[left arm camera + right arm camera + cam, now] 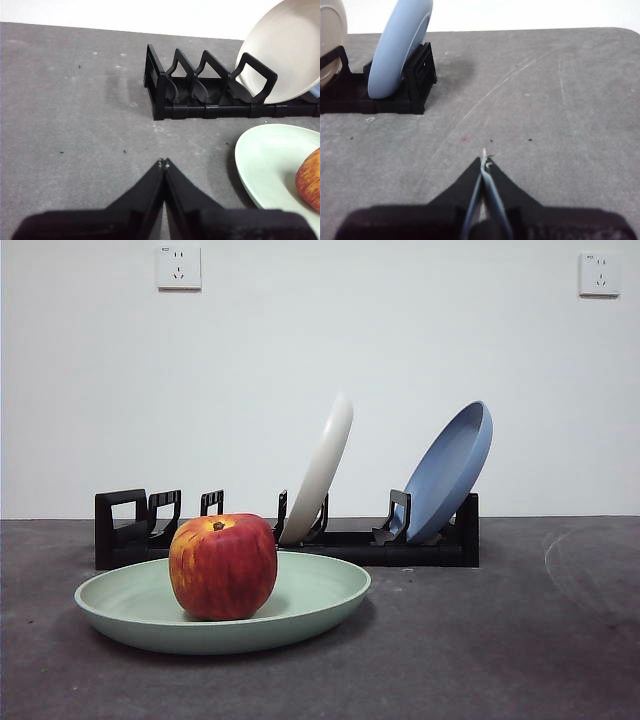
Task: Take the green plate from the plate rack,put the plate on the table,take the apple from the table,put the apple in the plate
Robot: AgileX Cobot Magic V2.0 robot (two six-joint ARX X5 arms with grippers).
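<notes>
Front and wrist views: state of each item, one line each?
green plate: flat on the table, out of the rack.
apple: upright in the green plate, stem up.
plate rack: holding two plates, other slots empty.
cream-white plate: leaning in a middle slot.
blue plate: leaning in the end slot.
left gripper: shut, empty, above the table.
right gripper: shut, empty, above the table.

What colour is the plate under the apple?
Pale sage green plate, clearest in the front view.

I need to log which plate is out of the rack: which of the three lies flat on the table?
The green plate: it lies flat on the table with the apple in it. The cream-white plate and blue plate lean upright in the plate rack.
</notes>
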